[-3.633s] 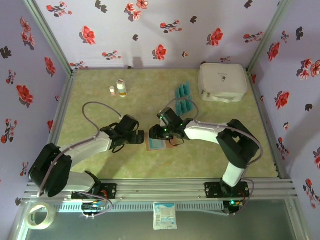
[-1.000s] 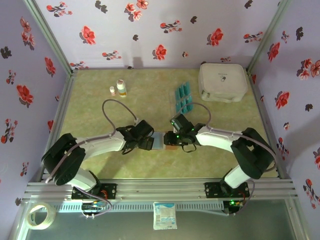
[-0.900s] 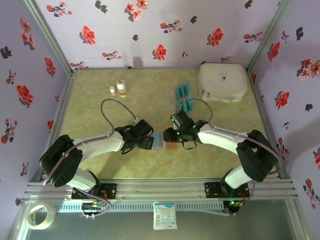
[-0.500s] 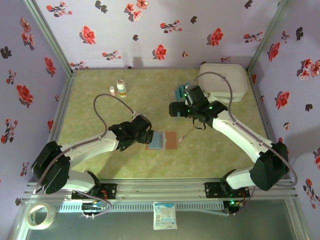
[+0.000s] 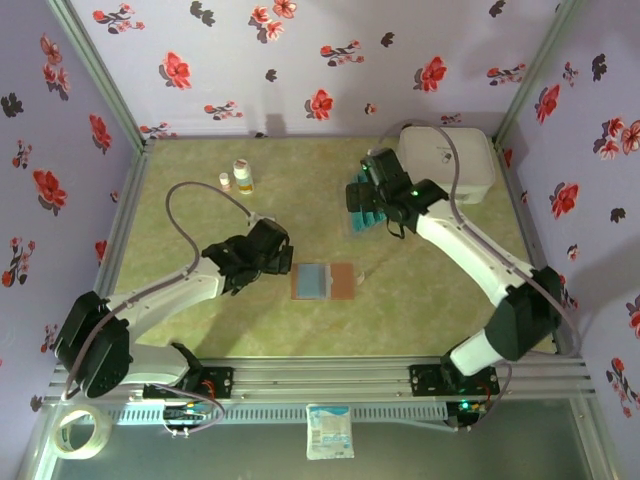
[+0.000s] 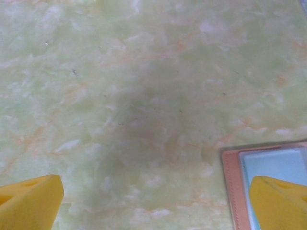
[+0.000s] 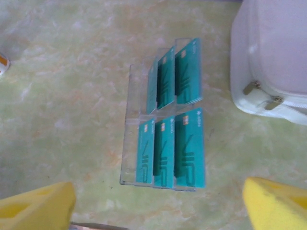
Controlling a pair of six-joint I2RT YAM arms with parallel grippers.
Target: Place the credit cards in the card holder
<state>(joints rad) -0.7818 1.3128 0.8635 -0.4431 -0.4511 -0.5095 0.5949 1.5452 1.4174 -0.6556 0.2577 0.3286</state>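
The credit cards (image 7: 172,143) stand on edge in a small clear rack (image 7: 128,139), two rows of three, near the far right of the table (image 6: 144,72) and just beside the white case (image 7: 273,57). They are probably light, stiff and slick, so they should not bend under a pinch but could squirt out of a loose one. The best hold looks to be the free top edge, with one finger on each flat face. The cards sit close together (an outer card leaves more room for a finger than the middle one). The rack itself looks light enough to slide or tip if nudged. The right gripper (image 7: 153,211) hangs above the near end of the rack with its yellow fingers spread wide and nothing between them. In its wrist view the cards lie ahead of the fingertips and between their lines, apart from both. From above, that gripper (image 5: 372,192) partly covers the cards (image 5: 360,218). The card holder (image 5: 325,281) lies open and flat at mid-table, pale blue inside facing up, well apart from the rack. The left gripper (image 6: 153,206) is also spread wide and empty, with one fingertip over the holder's brown edge (image 6: 232,177).
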